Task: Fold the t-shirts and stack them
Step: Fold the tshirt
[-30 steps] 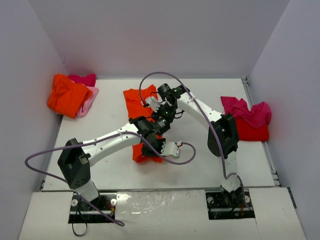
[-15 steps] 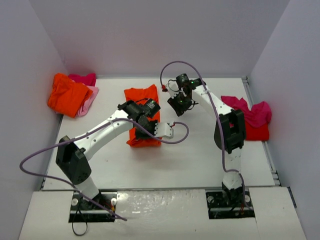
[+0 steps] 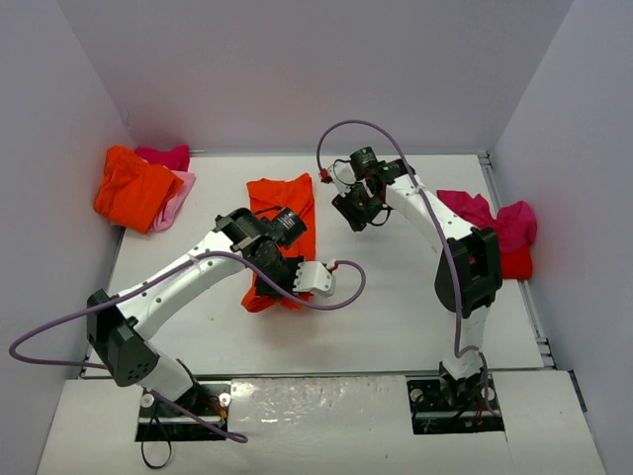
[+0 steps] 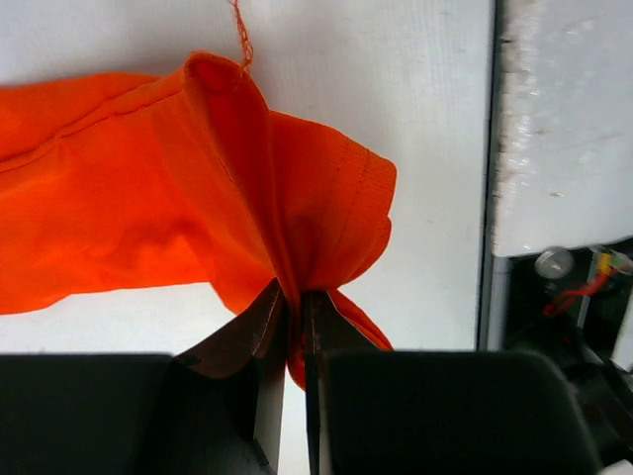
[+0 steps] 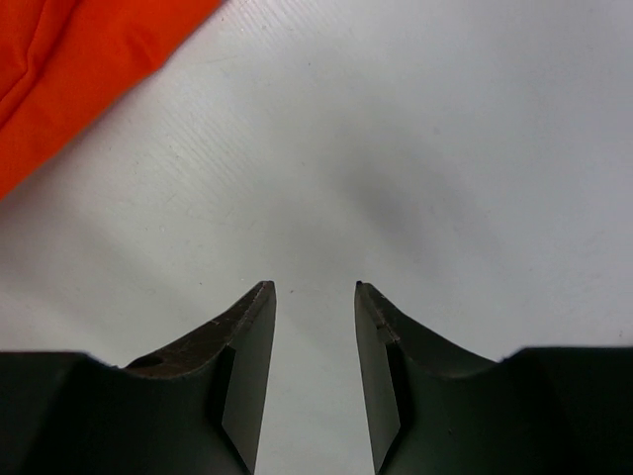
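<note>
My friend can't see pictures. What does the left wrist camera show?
The left gripper is pinched shut on a bunched fold of a bright orange cloth t-shirt. The rest of the shirt spreads toward the picture's left edge over a white table.

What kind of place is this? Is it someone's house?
Probably a robot lab's test booth, not a house. A left arm and a right arm are bolted at the edge of a white table, bare walls box it in, and an orange t-shirt lies between them.
</note>
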